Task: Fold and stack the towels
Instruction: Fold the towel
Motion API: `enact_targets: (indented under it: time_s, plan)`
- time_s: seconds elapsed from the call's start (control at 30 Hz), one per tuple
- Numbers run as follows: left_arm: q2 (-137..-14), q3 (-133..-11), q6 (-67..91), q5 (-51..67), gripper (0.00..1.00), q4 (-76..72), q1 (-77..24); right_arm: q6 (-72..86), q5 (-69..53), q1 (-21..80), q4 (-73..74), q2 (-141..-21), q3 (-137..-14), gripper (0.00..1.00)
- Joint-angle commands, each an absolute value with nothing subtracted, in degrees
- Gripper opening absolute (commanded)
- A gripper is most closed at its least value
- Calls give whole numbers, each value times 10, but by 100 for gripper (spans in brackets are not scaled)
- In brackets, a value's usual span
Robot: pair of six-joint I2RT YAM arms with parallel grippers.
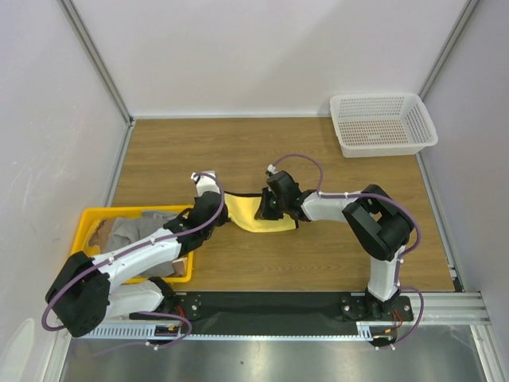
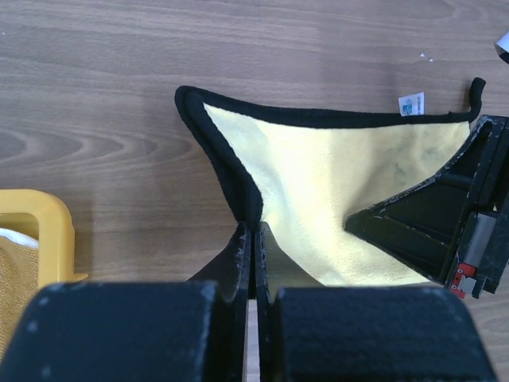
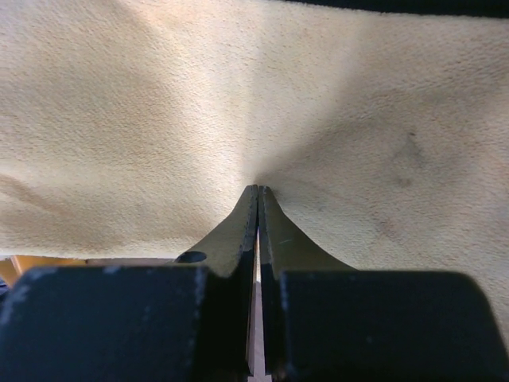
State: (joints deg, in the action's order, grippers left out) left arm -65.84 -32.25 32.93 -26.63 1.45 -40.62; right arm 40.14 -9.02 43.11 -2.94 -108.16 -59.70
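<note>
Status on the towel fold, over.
Left gripper shut on yellow towel, black-trimmed edge. Right gripper shut on same towel. Grey towel in yellow tray, out of the way.

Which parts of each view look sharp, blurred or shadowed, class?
Top external: even light, faint shadows, all sharp. Left wrist: yellow towel and table grain crisp, the left gripper body at the bottom edge blurred. Right wrist: towel fills the frame, a shadowed crease at the right gripper.
</note>
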Motion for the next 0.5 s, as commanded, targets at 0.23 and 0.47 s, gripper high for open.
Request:
enact_targets:
  time_s: [0.23, 0.47]
  plan:
    - [-653, -329, 322, -266, 0, 12, -425, 426, -83, 455, -58, -1053, -598, 0]
    - [-631, -330, 292, -261, 0, 8, -434, 433, -77, 462, -75, -1085, -591, 0]
